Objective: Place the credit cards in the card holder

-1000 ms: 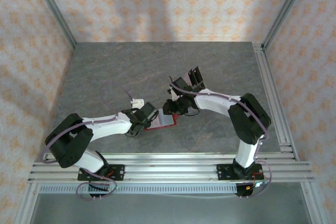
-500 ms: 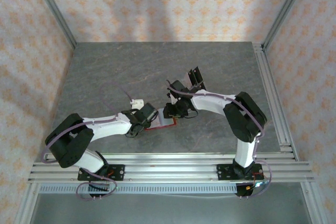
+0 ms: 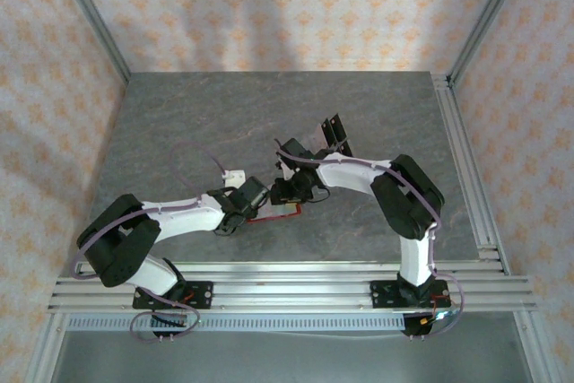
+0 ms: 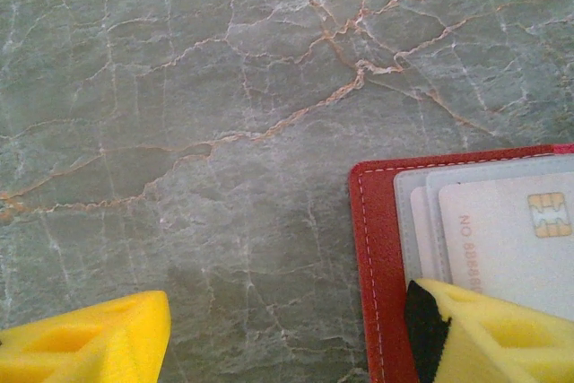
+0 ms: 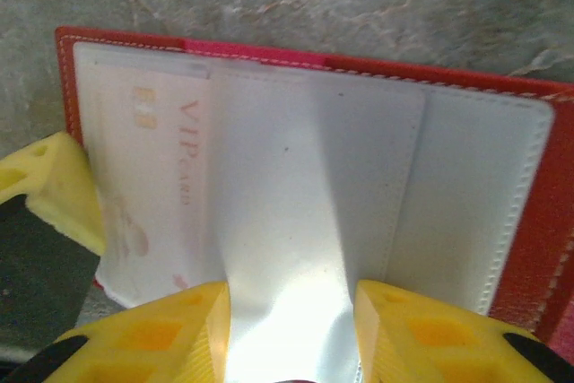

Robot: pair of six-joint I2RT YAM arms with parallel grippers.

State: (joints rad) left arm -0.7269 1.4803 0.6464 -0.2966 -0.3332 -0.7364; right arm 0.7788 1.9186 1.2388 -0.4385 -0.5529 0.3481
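Peeking from card holder (image 4: pixel 377 248): chip card (image 4: pixel 516 248), VIP card (image 5: pixel 148 195).

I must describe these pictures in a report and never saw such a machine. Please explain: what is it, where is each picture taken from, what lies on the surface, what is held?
Two white robot arms, a left arm and a right arm, are bolted at the near edge of a table. The wide picture looks down from above and behind them. Each close picture comes from a camera on one wrist; the yellow pieces are that hand's fingers. On the table lies an open red card holder with one card already in a pocket. The left hand is open, one finger resting on the holder. The right hand grips a pale card by its edges, its far end over the holder's pockets. Dark flat pieces stand farther back.
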